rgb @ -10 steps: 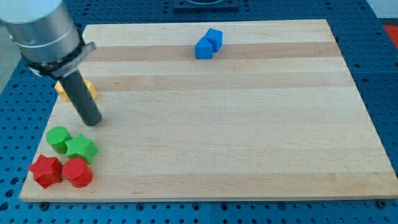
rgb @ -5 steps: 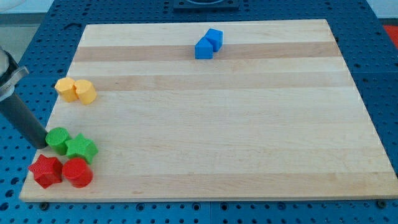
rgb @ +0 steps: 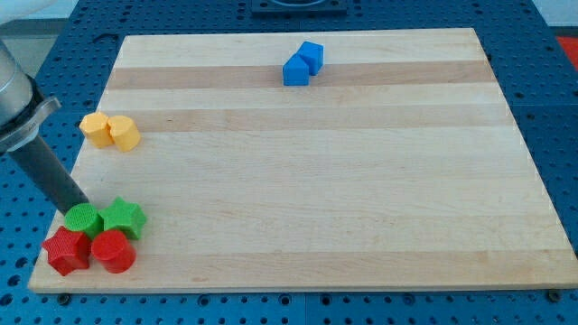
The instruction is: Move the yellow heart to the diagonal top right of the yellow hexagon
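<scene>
Two yellow blocks sit touching near the board's left edge. The left one (rgb: 93,128) looks like the hexagon and the right one (rgb: 125,133) like the heart. My dark rod comes down from the view's upper left. My tip (rgb: 78,208) rests at the top edge of the green round block (rgb: 83,220), well below the yellow pair and not touching it.
The green round block, a green star (rgb: 125,218), a red star (rgb: 67,250) and a red round block (rgb: 113,251) are packed together at the bottom left corner. Two blue blocks (rgb: 295,70) (rgb: 312,55) touch near the top middle of the wooden board (rgb: 316,181).
My tip moved from beside the yellow pair down and left to the green blocks. The green round block slid down against the red ones, and the green star shifted slightly right.
</scene>
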Available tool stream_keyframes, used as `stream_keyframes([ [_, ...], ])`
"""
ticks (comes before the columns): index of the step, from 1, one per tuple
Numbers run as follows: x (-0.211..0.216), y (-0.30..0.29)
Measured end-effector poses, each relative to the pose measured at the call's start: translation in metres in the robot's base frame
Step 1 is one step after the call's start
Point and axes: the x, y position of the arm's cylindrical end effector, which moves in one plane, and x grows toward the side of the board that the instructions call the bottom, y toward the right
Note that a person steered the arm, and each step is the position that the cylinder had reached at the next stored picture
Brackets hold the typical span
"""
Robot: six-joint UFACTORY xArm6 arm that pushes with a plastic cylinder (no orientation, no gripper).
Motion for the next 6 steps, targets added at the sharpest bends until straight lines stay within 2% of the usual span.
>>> stream_keyframes([
  [1,-0.007,0.0],
  [5,-0.163,0.03],
  [6,-0.18,0.024],
])
